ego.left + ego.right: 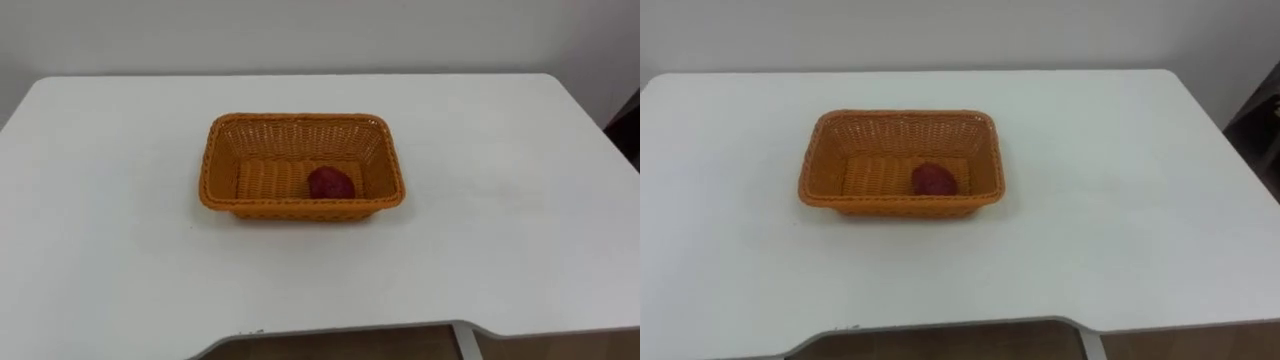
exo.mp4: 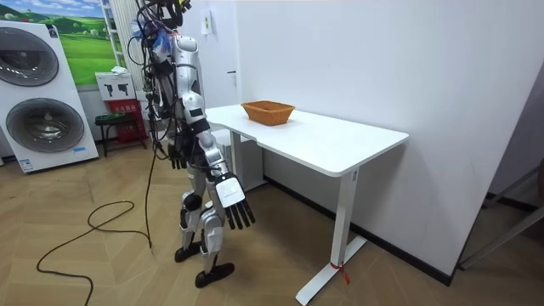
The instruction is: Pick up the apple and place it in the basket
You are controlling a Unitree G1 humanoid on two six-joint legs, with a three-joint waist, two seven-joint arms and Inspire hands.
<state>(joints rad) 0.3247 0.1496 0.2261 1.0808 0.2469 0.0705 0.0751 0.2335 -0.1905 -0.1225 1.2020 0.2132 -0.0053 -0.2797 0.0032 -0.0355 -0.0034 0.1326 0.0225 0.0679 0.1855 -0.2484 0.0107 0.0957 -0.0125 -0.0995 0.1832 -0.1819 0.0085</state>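
**Apple lying in wicker basket, both hands hanging free**

A dark red apple (image 1: 331,183) is seen lying inside the orange wicker basket (image 1: 216,160), on its floor toward the near wall and a little right of the middle. The basket is set on the white bench (image 1: 480,200), toward its far edge by the wall.

In the room view the robot is shown standing upright on the wooden floor at the bench's side, arms lowered. The right hand (image 2: 233,202) is held below bench height with its fingers straight and spread, nothing in them. The left hand (image 2: 176,158) is hung by the hip, fingers relaxed and empty.
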